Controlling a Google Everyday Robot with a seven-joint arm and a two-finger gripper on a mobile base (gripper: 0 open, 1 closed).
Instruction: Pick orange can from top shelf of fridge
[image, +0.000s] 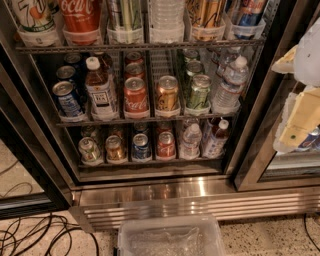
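The reach has not really begun: the gripper (294, 92) hangs at the right edge of the frame, fingers apart and empty, well apart from the orange can (206, 14) on the top shelf (140, 46), so next it must rise and move left.

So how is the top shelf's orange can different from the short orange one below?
The orange can stands on the top shelf, its top cut off from view; the short orange can stands one shelf lower, its silver lid showing. The top one bears bold dark markings; the short one's look fainter. Both are upright, shiny orange, and inside the fridge. The tool is at the right, touching neither.
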